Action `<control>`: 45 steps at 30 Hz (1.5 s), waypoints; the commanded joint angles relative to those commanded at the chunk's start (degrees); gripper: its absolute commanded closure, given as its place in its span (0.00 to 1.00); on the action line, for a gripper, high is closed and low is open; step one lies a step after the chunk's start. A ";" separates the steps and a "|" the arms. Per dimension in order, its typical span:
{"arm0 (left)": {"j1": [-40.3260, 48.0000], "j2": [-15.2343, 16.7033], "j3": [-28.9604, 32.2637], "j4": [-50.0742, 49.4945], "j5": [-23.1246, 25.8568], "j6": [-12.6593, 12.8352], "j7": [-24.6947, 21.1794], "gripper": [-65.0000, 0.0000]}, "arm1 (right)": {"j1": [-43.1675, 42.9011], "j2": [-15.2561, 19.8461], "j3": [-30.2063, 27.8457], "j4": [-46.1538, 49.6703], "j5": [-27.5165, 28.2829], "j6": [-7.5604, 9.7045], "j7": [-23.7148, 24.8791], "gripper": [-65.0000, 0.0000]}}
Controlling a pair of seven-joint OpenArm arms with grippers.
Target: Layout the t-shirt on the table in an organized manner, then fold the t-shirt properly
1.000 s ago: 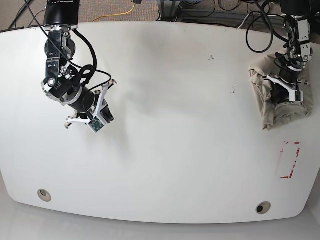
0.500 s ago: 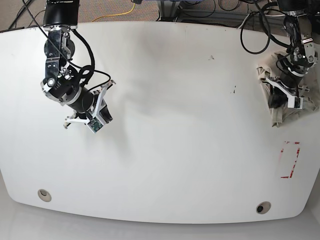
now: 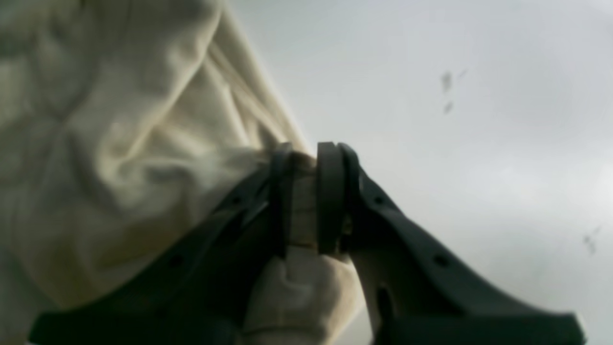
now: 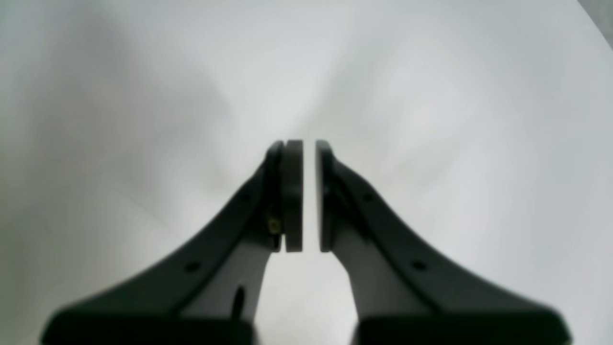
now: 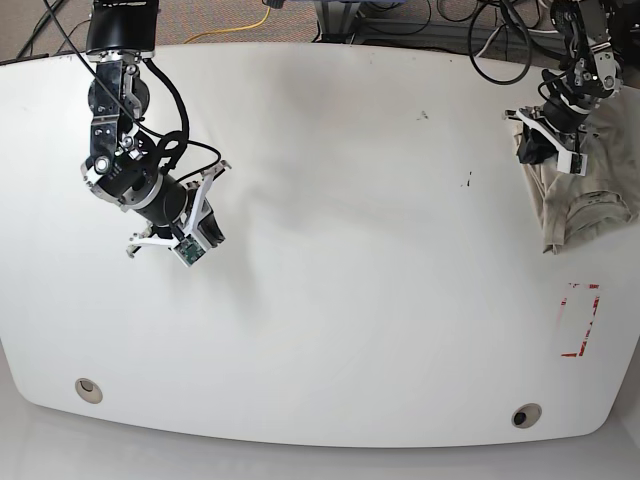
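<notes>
**Shirt pinched at the table's edge, still bunched**

The table (image 5: 330,250) is a broad white top. There are no containers on it, so nothing is held in anything; apart from the shirt it carries only two round holes (image 5: 88,389), a red tape rectangle (image 5: 580,320) and some dark specks (image 5: 467,181).

The t-shirt (image 5: 585,195) lies crumpled in a heap just below and behind the left gripper (image 5: 545,135), hard against the table's side edge and far from the right gripper (image 5: 175,240). In the left wrist view the left gripper's pads are pressed onto a thick fold of the beige cloth, which runs taut up from the pinch. The right gripper hangs over bare table with its pads nearly together, a thin slit between them and nothing in it.

Judging from this, the risks lie in the grip and the place. The pinch seems to take several layers at once, so a pull may drag the whole bundle instead of opening it. The fold could also slip free under tension. With the heap so near the edge, a loose part may slide off the table.
</notes>
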 joint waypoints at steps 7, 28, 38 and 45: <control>0.00 -3.16 -6.15 -4.66 0.00 -0.18 -0.09 0.87 | -0.09 -0.09 0.09 0.09 0.09 0.00 0.00 0.94; -0.09 -0.88 -7.82 11.87 2.55 -4.57 -0.09 0.87 | -2.81 -4.04 -0.35 4.92 -0.09 0.00 1.32 0.94; 1.76 9.85 1.14 19.78 24.70 -2.11 -14.15 0.87 | -12.22 -9.05 -0.35 3.69 -9.76 -0.09 15.56 0.94; 8.26 12.57 3.43 19.96 28.48 -2.02 -23.91 0.87 | -20.40 -10.37 -0.18 3.08 -16.97 -0.53 26.20 0.94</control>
